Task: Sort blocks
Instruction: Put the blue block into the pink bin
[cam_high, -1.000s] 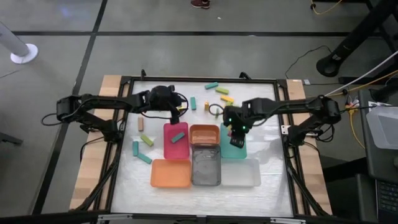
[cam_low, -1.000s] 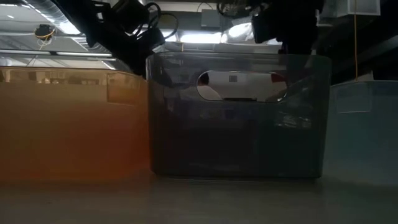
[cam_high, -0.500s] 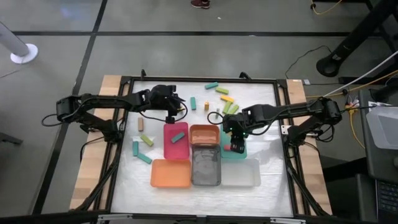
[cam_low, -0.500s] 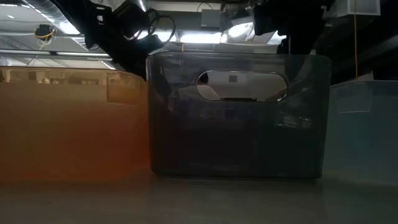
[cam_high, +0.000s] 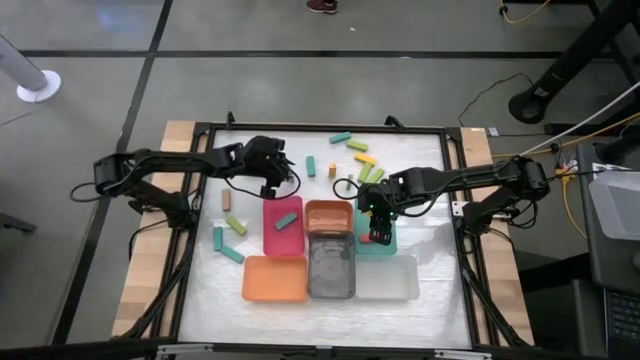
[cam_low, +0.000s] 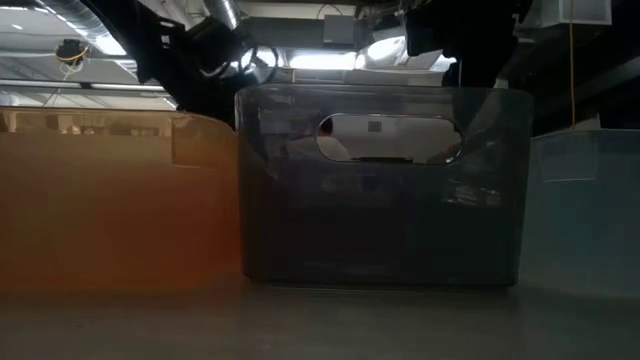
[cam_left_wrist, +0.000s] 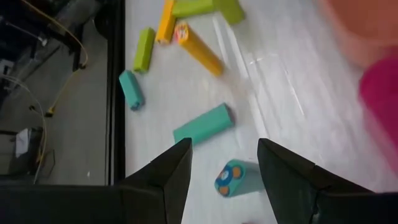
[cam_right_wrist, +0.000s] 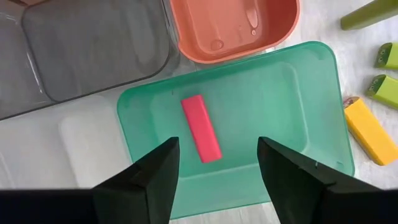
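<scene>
The right gripper (cam_right_wrist: 214, 171), fingers spread and empty, now hangs over the teal tray (cam_right_wrist: 298, 93) with a red block (cam_right_wrist: 201, 128) just released lying beyond its fingertips, while farther off the open left gripper (cam_left_wrist: 224, 171) has swung toward loose teal blocks (cam_left_wrist: 202, 124).

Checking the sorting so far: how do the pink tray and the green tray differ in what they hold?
The pink tray holds a teal block; the green tray holds a red block, under the open right gripper. The teal block lies slanted, the red one crosswise. Each tray holds one block.
</scene>
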